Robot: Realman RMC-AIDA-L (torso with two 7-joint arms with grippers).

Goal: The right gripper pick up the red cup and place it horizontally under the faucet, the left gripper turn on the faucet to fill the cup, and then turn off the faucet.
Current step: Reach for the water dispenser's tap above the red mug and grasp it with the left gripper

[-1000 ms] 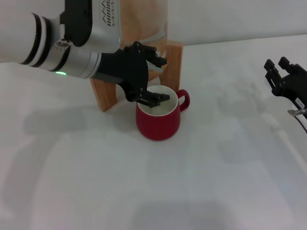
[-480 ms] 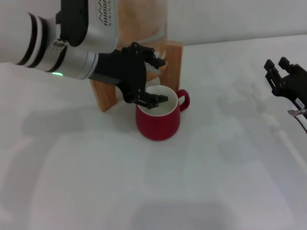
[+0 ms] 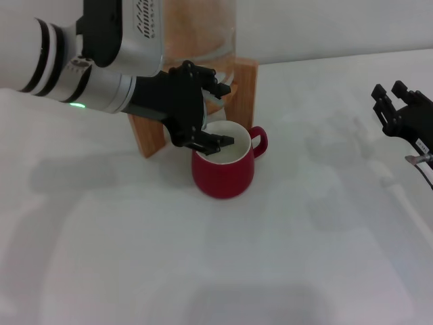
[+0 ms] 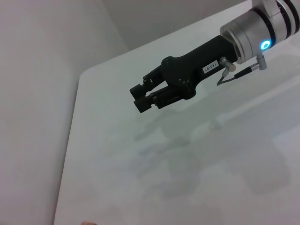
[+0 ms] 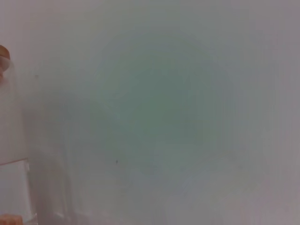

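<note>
White table (image 3: pixel 270 257): bears everything I see. Wooden stand (image 3: pixel 245 84): carries the glass dispenser (image 3: pixel 199 30). Left gripper (image 3: pixel 203 108): fingers wide open at the hidden faucet, grasp unclear to me. Red cup (image 3: pixel 223 172): upright just before the stand. Right gripper (image 4: pixel 147 96): fingers partly open, far right, well apart.

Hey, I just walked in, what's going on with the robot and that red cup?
The red cup stands upright on the white table, right in front of the wooden stand that holds the glass dispenser. The left gripper is at the dispenser's base just above the cup's rim, where the faucet would be; the faucet itself is hidden behind it. The right gripper is parked off to the right, holding nothing.
</note>
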